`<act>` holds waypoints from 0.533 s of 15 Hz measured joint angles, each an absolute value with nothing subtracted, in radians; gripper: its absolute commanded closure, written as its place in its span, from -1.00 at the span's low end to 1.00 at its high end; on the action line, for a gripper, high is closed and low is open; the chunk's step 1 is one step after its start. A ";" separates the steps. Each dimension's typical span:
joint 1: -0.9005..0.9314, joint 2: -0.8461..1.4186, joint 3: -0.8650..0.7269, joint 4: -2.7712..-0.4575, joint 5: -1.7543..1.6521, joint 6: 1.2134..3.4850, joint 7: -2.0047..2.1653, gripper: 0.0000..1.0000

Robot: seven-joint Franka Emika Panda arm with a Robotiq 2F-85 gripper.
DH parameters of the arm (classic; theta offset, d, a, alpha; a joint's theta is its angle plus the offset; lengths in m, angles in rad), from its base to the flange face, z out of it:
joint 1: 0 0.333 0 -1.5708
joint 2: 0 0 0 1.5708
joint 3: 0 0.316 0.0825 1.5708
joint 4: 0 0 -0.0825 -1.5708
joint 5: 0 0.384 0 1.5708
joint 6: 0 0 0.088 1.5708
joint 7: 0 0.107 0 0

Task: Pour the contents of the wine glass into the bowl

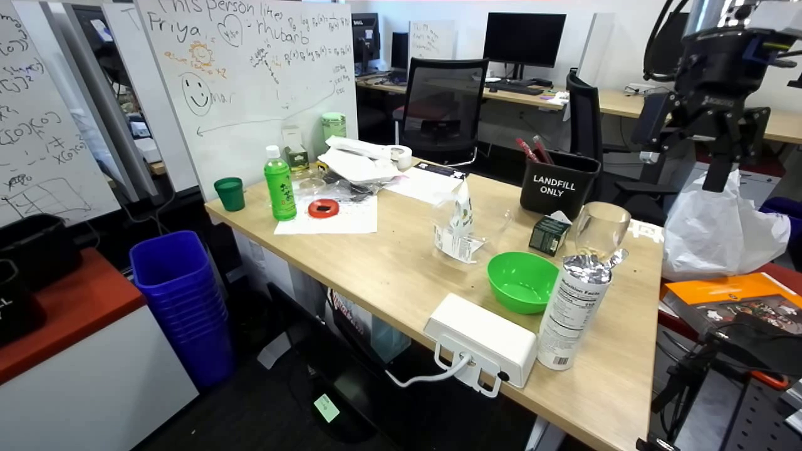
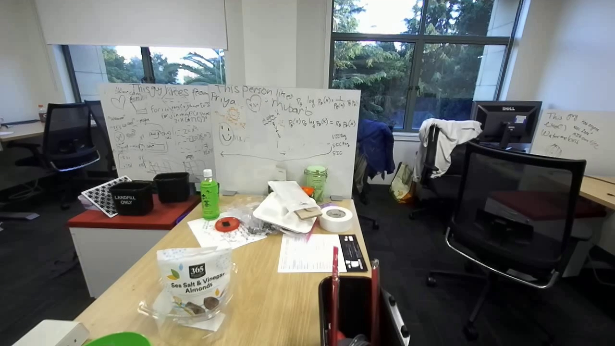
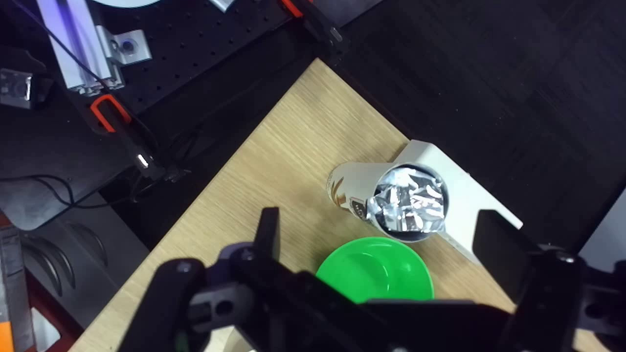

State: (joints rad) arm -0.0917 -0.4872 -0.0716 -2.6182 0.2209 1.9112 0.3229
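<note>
The wine glass (image 1: 603, 227) is clear and stands upright near the right edge of the table in an exterior view. Its lower part is hidden behind a tall white canister, and what it holds is hard to make out. The bright green bowl (image 1: 523, 283) sits on the table beside the canister. Its rim shows in an exterior view (image 2: 120, 339), and its inside shows empty in the wrist view (image 3: 376, 269), partly covered by the gripper body. My gripper (image 1: 684, 166) is open and empty, high above the table's right side. Its fingers are wide apart in the wrist view (image 3: 381, 232).
The foil-topped white canister (image 1: 573, 322) stands close to the bowl and glass. A white box (image 1: 485, 338) lies at the table's front edge. A small dark green box (image 1: 549, 235), a black bin (image 1: 557, 185) and an almond bag (image 2: 194, 283) in clear plastic packaging stand nearby.
</note>
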 measured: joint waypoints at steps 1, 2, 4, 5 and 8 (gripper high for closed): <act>-0.110 -0.458 -0.089 -2.619 0.240 1.932 0.327 -1.00; -0.129 -0.425 -0.110 -2.620 0.260 1.952 0.329 -1.00; -0.166 -0.364 -0.153 -2.622 0.295 1.982 0.331 -1.00; -0.186 -0.337 -0.177 -2.625 0.310 1.987 0.331 -1.00; -0.215 -0.302 -0.209 -2.629 0.328 1.988 0.321 -1.00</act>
